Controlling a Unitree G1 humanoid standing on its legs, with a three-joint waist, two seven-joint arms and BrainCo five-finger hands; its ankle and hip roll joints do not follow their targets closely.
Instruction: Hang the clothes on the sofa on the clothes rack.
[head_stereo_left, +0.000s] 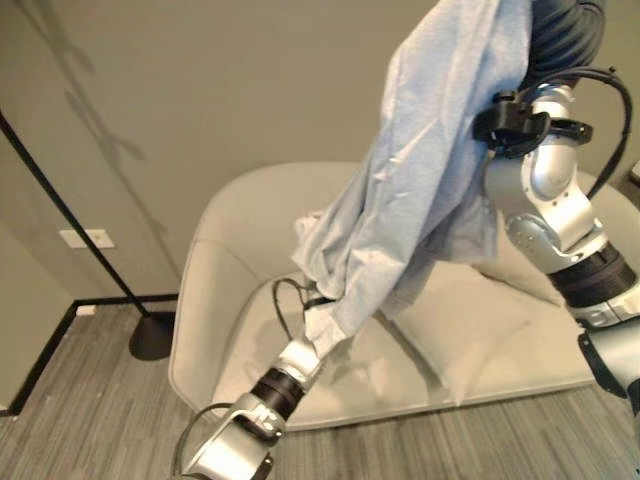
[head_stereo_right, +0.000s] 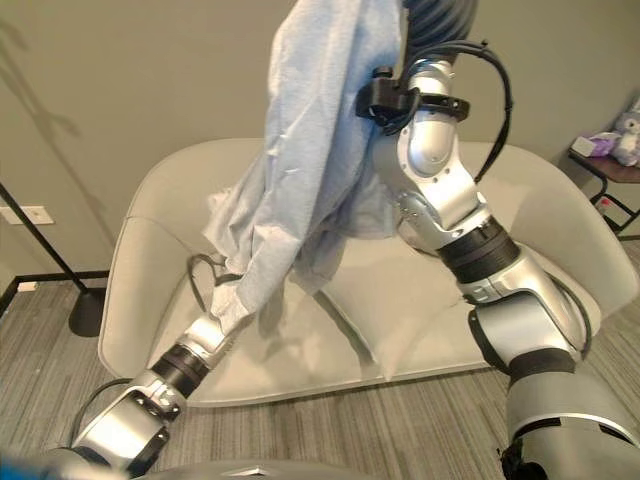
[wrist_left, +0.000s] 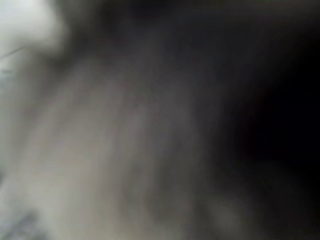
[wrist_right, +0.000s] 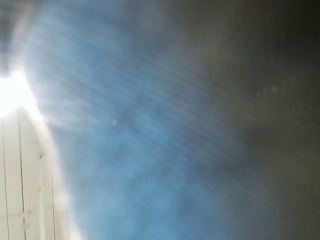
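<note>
- While the right arm is raised high over the sofa (head_stereo_left: 230, 260), a light blue-grey garment (head_stereo_left: 420, 170) hangs from its upper end and drapes down across the middle of both eye views.
- Right hand: beyond its dark ribbed cover, out of sight above the top edge of the eye views; fingers hidden, so cannot tell whether they are curled round the fabric.
- Right wrist view: blue cloth pressed close to the lens; no fingers can be made out.
- Left arm reaches up from lower left; its wrist goes into the lower end of the garment, just above the sofa seat. Left hand is covered by the fabric; its grasp cannot be read.
- Left wrist view: dark, blurred grey cloth against the lens, nothing more legible.
- Garment is lifted clear of the seat cushion (head_stereo_right: 400, 300) over most of its length; the lower folds hang near the seat.
- Black floor stand (head_stereo_left: 150, 335) with a thin slanted pole rests on the wood-pattern floor (head_stereo_left: 80, 420) left of the sofa, apart from it.
</note>
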